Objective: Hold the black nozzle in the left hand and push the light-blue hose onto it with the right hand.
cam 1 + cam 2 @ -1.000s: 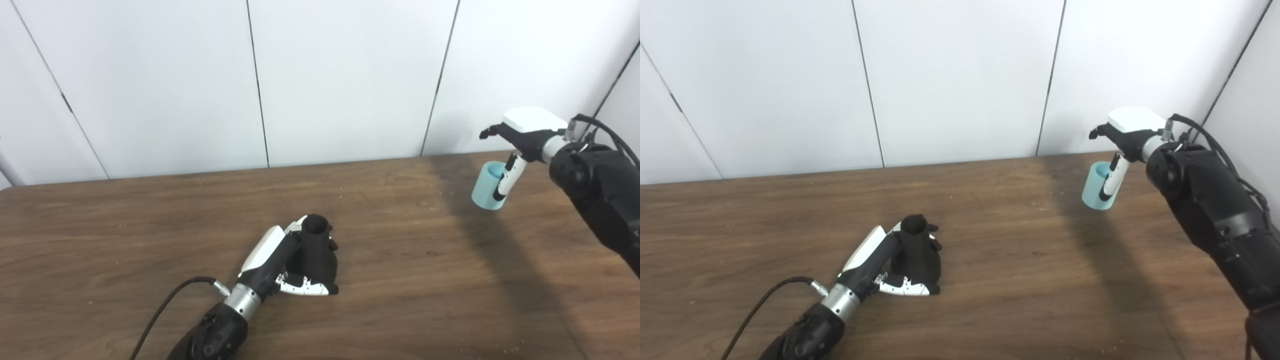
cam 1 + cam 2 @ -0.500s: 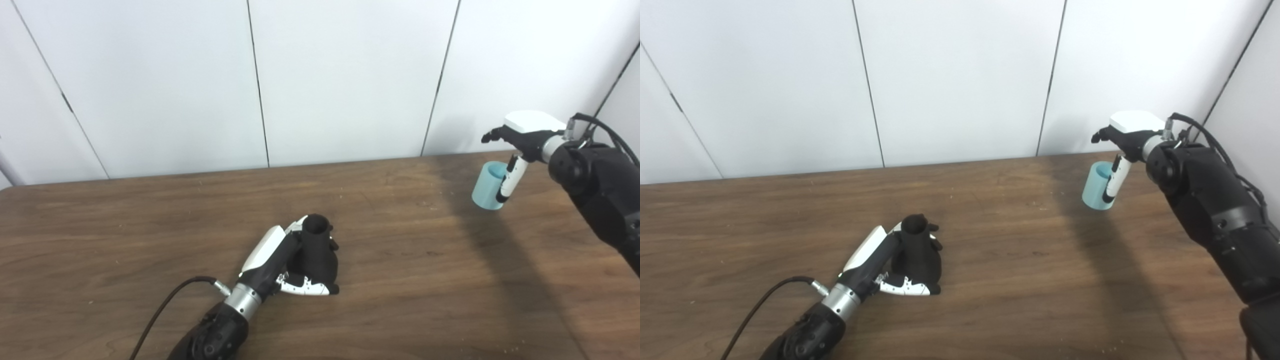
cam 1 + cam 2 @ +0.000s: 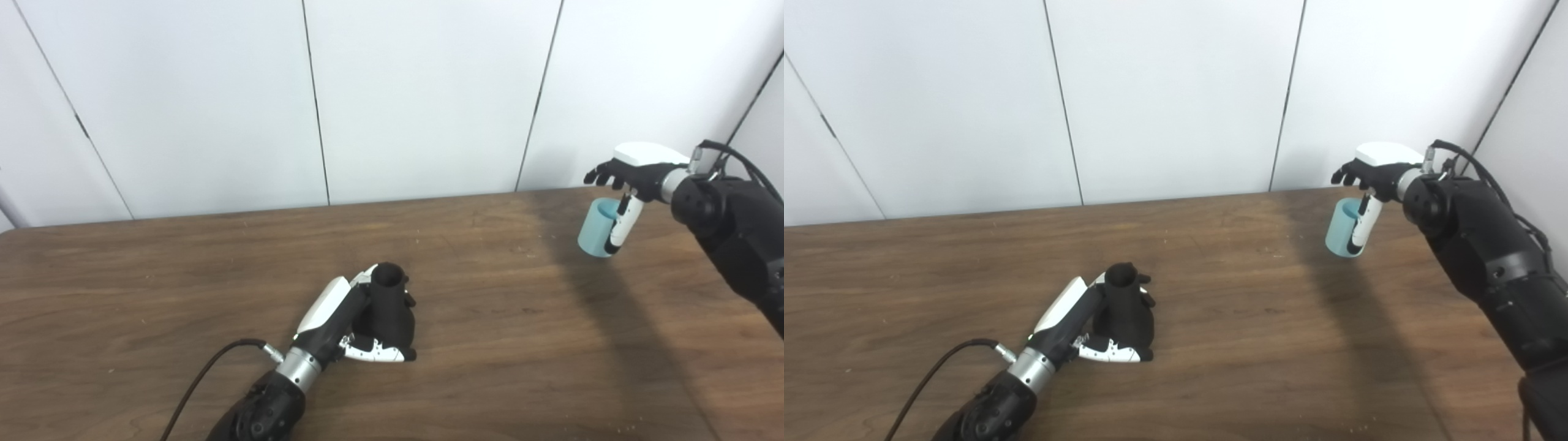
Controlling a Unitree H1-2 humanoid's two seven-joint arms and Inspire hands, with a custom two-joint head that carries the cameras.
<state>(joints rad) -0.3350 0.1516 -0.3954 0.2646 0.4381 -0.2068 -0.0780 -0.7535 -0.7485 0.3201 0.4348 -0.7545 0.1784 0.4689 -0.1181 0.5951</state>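
Showing on the table (image 3: 153, 275): one black nozzle (image 3: 390, 309), one light-blue hose (image 3: 595, 228) piece (short, cylindrical). Two hands are appearing, one left hand (image 3: 343, 318), one right hand (image 3: 634, 174). One black cable (image 3: 202, 380) is trailing.

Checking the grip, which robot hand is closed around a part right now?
The left robot hand, wrapped around the black nozzle; the right robot hand is spread open.

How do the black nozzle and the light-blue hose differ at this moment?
The black nozzle flares towards its base; the light-blue hose is a short straight cylinder. The left hand wraps the nozzle mid-table; the right hand is spread over the hose near the far right edge, thumb beside it. Both stand upright, open ends up.
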